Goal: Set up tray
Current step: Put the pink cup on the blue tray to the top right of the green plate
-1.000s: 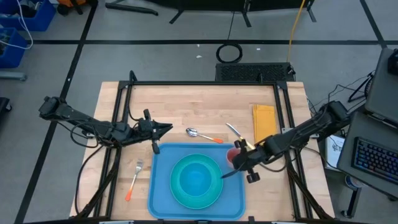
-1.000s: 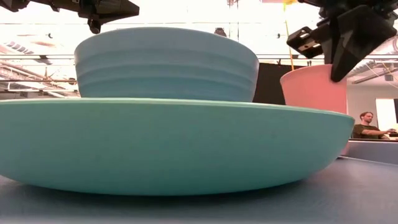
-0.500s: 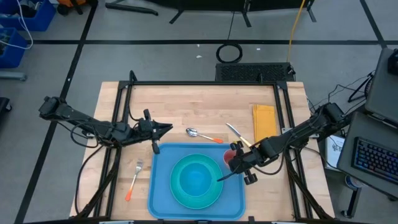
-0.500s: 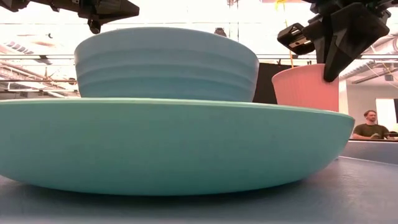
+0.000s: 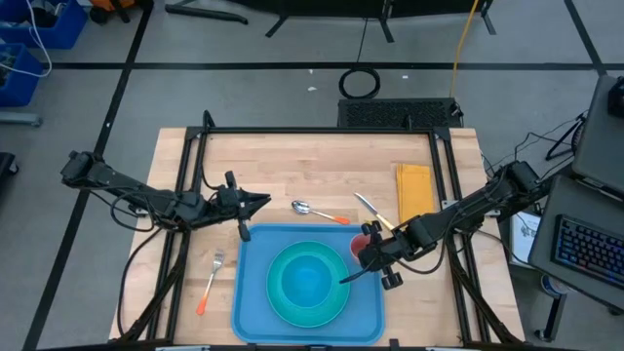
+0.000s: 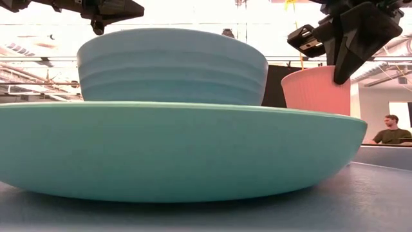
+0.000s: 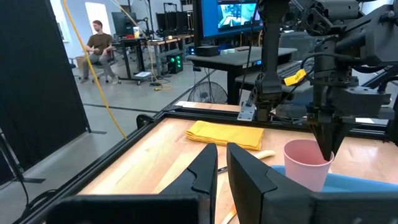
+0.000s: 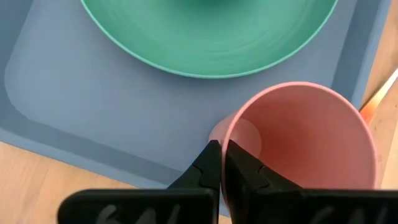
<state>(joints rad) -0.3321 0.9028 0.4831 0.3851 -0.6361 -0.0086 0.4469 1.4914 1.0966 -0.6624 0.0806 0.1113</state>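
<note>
High view: the tray point(image 5: 252, 292) lies flat at the bench's point(image 5: 292, 166) near edge, about midway along it, its sides square to the bench's; it is wider than deep, so its long axis runs left to right. A plate point(image 5: 283, 310) with a bowl point(image 5: 308, 278) in it stands in the middle of the tray.

The right gripper point(image 5: 365, 255) is over the tray's far right corner, its fingers point(image 8: 211, 163) pinched on the rim of a pink cup point(image 8: 305, 134); one finger is inside the cup, one outside. In the low view the cup shows behind the plate. The left gripper point(image 5: 263, 201) hangs above bare bench just beyond the tray's far left corner, its fingers point(image 7: 249, 174) nearly together and holding nothing.

On the wood bench a fork point(image 5: 210, 280) lies left of the tray, a spoon point(image 5: 318, 212) and a knife point(image 5: 369, 209) beyond it, and a napkin point(image 5: 413, 190) toward the far right corner. In the room, a person point(image 7: 98, 46) sits at a desk.
</note>
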